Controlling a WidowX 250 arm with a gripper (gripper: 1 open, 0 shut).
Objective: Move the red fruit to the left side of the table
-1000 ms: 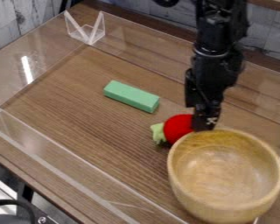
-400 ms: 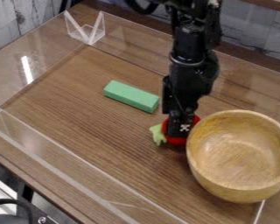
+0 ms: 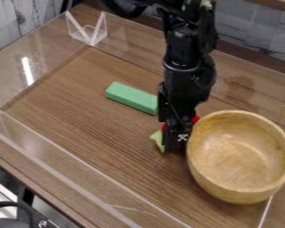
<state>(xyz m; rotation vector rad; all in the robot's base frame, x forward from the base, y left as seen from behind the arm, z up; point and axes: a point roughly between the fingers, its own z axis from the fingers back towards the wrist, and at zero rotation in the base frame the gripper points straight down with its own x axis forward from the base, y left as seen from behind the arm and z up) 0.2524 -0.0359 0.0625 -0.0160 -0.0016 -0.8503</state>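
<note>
The red fruit (image 3: 180, 141) lies on the table (image 3: 85, 134) just left of the wooden bowl's rim, its light green cap poking out to the left. My gripper (image 3: 175, 133) has come down right over it, black fingers standing open on either side of the fruit and hiding most of it. I cannot tell if the fingers touch it.
A large wooden bowl (image 3: 238, 166) sits at the right front, very close to the fruit and gripper. A flat green block (image 3: 133, 97) lies to the left of the arm. Clear acrylic walls (image 3: 38, 169) edge the tabletop.
The gripper has moved left and lowered over the red fruit, its jaws still open. The wooden bowl sits a little further right than a second ago.
</note>
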